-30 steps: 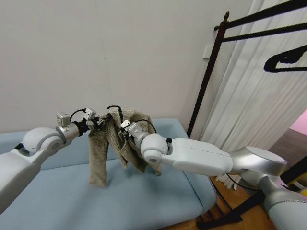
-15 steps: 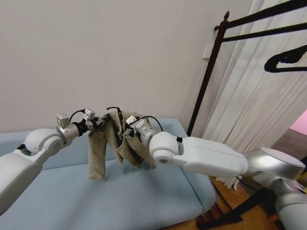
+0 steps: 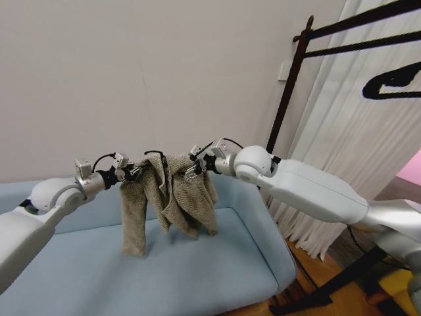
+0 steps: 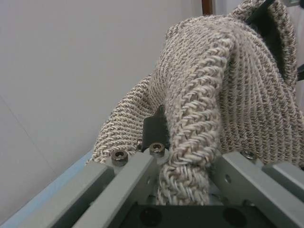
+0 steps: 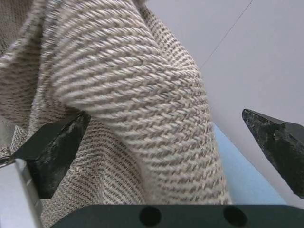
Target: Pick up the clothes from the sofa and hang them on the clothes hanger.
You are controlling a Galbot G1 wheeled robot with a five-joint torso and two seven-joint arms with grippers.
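A beige knit garment [image 3: 172,197] hangs in the air above the light blue sofa [image 3: 79,276]. My left gripper [image 3: 133,172] is shut on its upper left edge; the left wrist view shows the knit [image 4: 213,95] pinched against a black fingertip [image 4: 156,133]. My right gripper [image 3: 197,164] is at the garment's upper right. Its black fingertips [image 5: 52,152] stand wide apart, open, with a thick fold of knit [image 5: 133,95] lying between them. The black clothes rack [image 3: 289,85] rises to the right, with a black hanger [image 3: 391,82] on it.
A white curtain [image 3: 342,151] hangs behind the rack, and the rack's base [image 3: 309,299] rests on the wooden floor beside the sofa's right end. A plain wall stands behind the sofa.
My right arm has swung up and to the right, and its gripper has shifted right along the garment's top. The garment now hangs spread wider. The left arm has barely moved.
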